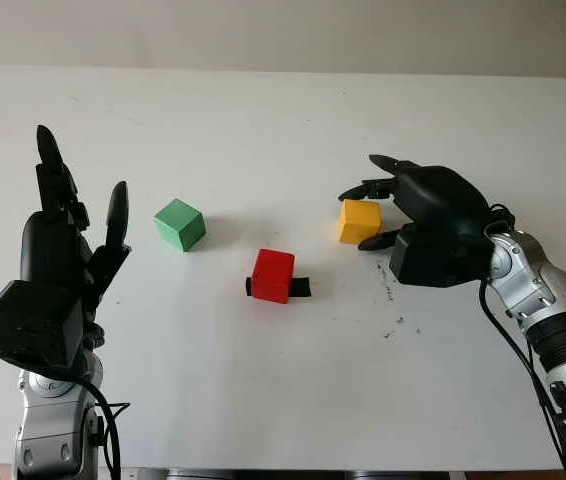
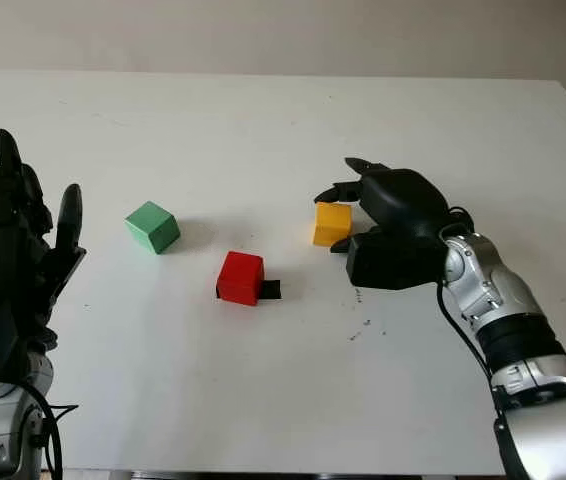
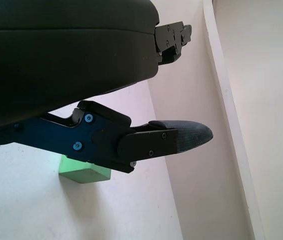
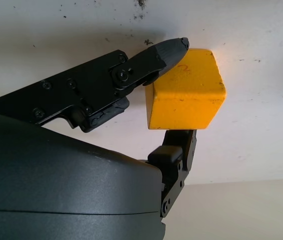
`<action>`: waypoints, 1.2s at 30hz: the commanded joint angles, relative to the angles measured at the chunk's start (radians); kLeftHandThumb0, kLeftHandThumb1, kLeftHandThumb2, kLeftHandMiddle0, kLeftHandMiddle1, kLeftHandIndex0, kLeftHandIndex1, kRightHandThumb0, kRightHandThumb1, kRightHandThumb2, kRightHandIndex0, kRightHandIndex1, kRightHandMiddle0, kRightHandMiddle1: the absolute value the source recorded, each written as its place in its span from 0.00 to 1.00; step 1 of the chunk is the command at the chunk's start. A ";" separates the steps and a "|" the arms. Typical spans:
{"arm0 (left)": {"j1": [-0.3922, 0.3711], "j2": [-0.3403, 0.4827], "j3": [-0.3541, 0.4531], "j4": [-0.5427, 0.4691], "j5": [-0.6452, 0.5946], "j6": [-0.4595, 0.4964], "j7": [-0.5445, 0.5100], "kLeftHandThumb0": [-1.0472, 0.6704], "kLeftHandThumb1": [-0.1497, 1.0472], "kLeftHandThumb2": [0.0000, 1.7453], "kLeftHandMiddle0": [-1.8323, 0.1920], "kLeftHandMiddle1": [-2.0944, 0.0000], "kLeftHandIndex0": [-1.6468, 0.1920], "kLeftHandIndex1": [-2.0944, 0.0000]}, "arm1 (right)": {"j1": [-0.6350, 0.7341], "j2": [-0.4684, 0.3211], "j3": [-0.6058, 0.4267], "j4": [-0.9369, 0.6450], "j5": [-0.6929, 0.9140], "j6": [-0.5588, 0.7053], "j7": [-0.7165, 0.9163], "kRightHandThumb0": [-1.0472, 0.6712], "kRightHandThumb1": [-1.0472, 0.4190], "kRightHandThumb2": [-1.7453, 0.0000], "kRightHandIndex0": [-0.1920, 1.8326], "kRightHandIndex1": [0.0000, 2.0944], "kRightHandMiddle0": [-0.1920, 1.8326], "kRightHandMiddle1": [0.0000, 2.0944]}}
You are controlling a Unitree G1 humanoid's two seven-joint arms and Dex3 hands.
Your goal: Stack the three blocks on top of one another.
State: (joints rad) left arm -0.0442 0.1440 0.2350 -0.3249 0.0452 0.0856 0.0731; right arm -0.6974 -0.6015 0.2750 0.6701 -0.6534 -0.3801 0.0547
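Yellow block (image 4: 185, 90) between right robot hand (image 1: 371, 212) fingers, red block (image 1: 273, 275) near

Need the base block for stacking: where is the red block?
In the left eye view the red block sits mid-table, between the green block and the yellow block, nearer the robot.

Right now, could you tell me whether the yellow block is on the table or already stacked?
On the table: the yellow block sits apart from other blocks, the right hand around it.
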 commanded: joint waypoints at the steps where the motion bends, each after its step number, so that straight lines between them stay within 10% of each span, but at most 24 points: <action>1: -0.002 0.002 -0.004 -0.009 0.001 0.006 0.000 0.28 1.00 0.28 1.00 0.99 1.00 1.00 | -0.028 -0.014 0.010 0.003 -0.009 -0.007 -0.008 0.34 0.07 0.97 0.25 0.03 0.32 0.64; 23: -0.017 -0.001 -0.021 0.006 0.024 0.016 0.010 0.28 1.00 0.24 1.00 0.99 1.00 1.00 | -0.062 -0.021 -0.073 -0.015 0.210 -0.101 0.139 0.36 0.07 0.97 0.25 0.02 0.30 0.61; 36: 0.001 -0.028 -0.038 -0.003 0.035 0.020 0.035 0.29 1.00 0.24 1.00 0.98 1.00 1.00 | 0.028 0.065 -0.195 -0.291 0.605 0.177 0.471 0.34 0.09 0.97 0.25 0.03 0.30 0.62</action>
State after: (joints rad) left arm -0.0507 0.1208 0.2025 -0.3180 0.0744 0.1066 0.1033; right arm -0.6830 -0.5403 0.0981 0.4113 -0.0677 -0.2176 0.5130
